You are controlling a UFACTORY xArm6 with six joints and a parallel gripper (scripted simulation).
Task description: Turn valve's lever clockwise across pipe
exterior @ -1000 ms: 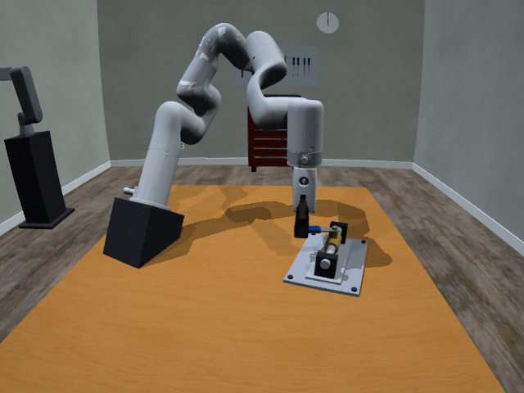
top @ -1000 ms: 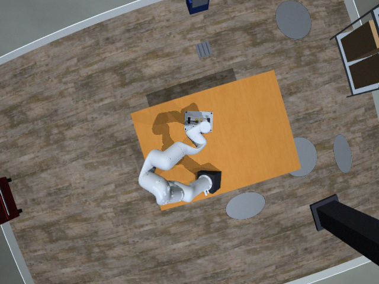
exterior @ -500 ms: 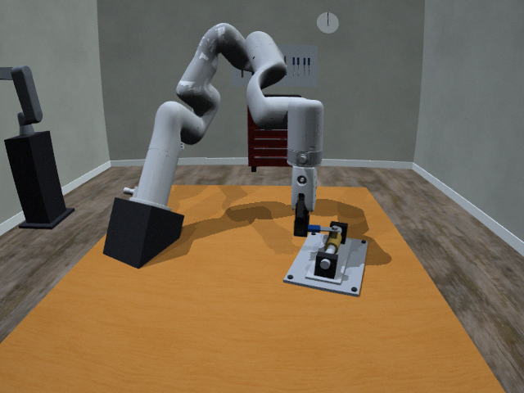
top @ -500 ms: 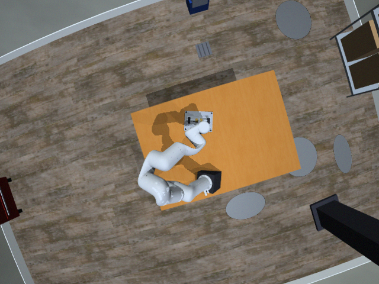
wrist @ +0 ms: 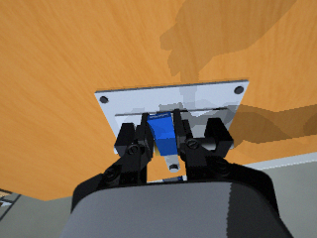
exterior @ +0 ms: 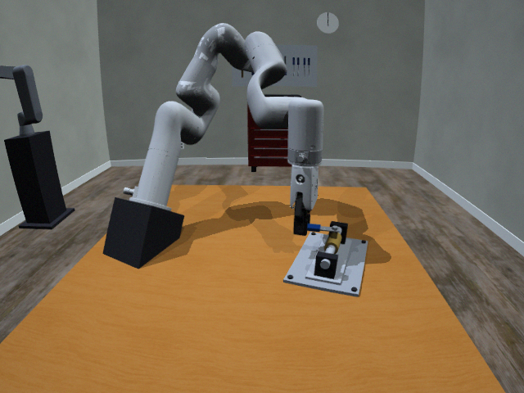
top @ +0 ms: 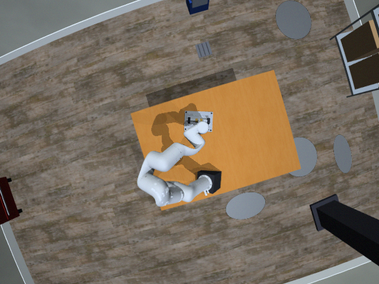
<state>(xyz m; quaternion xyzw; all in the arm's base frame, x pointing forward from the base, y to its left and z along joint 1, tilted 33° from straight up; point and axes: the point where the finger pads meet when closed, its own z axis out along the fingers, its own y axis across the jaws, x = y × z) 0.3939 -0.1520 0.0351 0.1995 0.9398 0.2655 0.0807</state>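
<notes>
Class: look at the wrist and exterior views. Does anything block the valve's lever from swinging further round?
Nothing visible does. The black gripper is shut on the blue-tipped flat lever, which reaches out sideways from the brass valve above the grey base plate.
</notes>
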